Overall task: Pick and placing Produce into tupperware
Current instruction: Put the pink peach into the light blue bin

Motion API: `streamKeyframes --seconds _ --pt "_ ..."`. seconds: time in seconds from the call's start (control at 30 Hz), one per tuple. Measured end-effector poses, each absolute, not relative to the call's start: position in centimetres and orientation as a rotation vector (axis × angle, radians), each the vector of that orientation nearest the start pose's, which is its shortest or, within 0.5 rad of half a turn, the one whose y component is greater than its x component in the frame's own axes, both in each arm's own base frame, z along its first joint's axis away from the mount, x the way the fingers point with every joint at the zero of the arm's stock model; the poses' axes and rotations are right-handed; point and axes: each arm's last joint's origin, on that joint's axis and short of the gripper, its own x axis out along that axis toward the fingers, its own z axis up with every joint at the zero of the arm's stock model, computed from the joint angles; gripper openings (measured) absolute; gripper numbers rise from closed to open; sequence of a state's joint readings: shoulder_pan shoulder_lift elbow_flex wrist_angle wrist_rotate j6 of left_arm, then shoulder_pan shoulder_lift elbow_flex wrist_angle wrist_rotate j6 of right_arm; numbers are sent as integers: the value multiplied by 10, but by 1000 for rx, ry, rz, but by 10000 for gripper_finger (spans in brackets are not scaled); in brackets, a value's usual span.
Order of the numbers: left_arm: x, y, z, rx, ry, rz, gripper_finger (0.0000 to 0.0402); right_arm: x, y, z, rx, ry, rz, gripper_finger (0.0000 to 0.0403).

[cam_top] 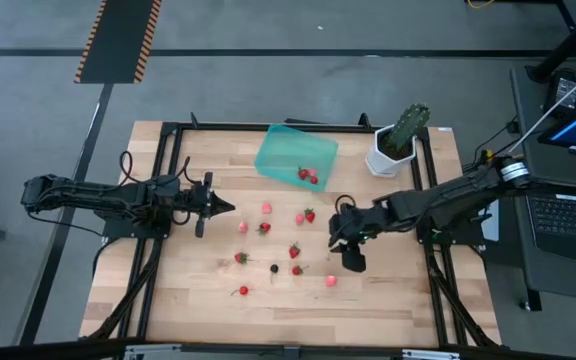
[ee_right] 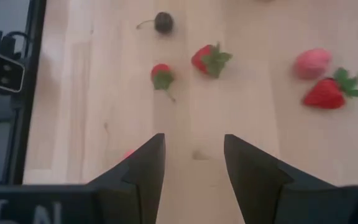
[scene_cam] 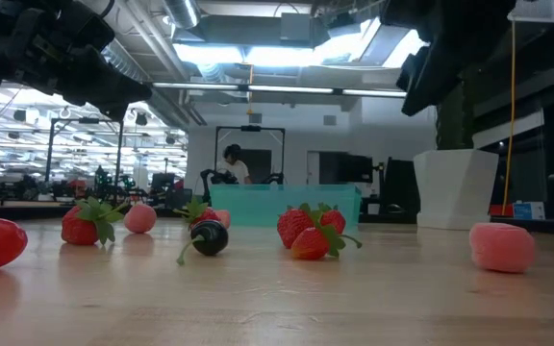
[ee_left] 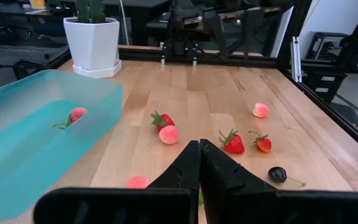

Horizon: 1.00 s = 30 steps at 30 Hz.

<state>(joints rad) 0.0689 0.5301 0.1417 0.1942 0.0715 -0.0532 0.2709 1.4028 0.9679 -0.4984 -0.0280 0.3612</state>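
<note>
- Produce (cam_top: 294,250) lies scattered mid-surface (cam_top: 198,300); two red pieces and a pink one sit inside the tupperware (cam_top: 296,154) at the far edge.
- Right gripper (cam_top: 346,246) hovers over bare wood near the berries, jaws apart, empty.
- Left gripper (cam_top: 226,208) waits left, jaws together.

Setting: robotics lab, open-plan. Evidence: exposed ceiling ducts (scene_cam: 200,38), strip lighting, black-framed wooden bench (cam_top: 298,290), hazard-striped floor tape (cam_top: 118,40), laptop (cam_top: 568,215), seated person (scene_cam: 234,165) at distant workstations.
</note>
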Motion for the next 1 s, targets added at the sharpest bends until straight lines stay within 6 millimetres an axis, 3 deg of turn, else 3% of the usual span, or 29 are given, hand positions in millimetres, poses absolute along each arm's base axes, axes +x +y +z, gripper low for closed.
streamKeyframes --seconds 0.23,0.57,0.73,1.0 --pt "136 7 179 -93 218 6 0 283 92 236 225 1074 143 167" --pt "135 7 177 -119 237 9 0 285 112 211 243 1207 112 167" --pt "135 7 177 -122 237 10 0 286 124 202 252 1239 107 151" --pt "135 7 177 -144 237 12 0 299 150 204 224 1240 156 118"
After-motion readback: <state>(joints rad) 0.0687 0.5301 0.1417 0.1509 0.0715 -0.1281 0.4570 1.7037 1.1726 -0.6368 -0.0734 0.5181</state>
